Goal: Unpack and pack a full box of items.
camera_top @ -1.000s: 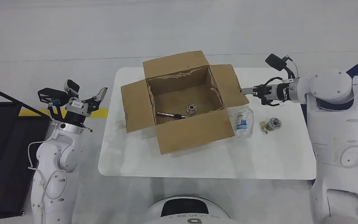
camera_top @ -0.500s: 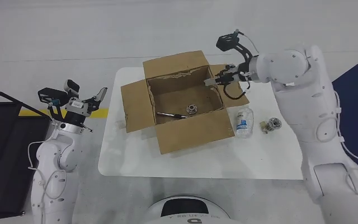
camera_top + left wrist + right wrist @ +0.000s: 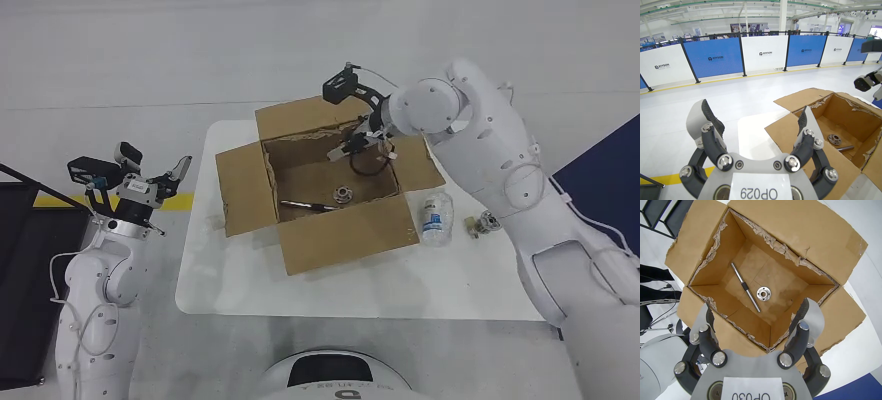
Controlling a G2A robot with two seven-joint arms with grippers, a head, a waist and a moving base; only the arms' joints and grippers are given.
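**Desk:** Where's the box, and what's in it?

**Me:** I have the box [image 3: 345, 235] open on the table [image 3: 300, 290], flaps spread; my right wrist view looks straight into it, where a rod [image 3: 745, 287] and a round disc [image 3: 763, 294] lie just beside each other on the floor.

**Desk:** Grippers?

**Me:** My right gripper [image 3: 757, 305] hangs over the box, jaws apart, empty; my left gripper [image 3: 754, 106] sits off the table's left side, jaws apart too, holding nothing; from the top I also see a bottle [image 3: 433, 217] and a small metal part [image 3: 486, 222] on the table, right of the box.
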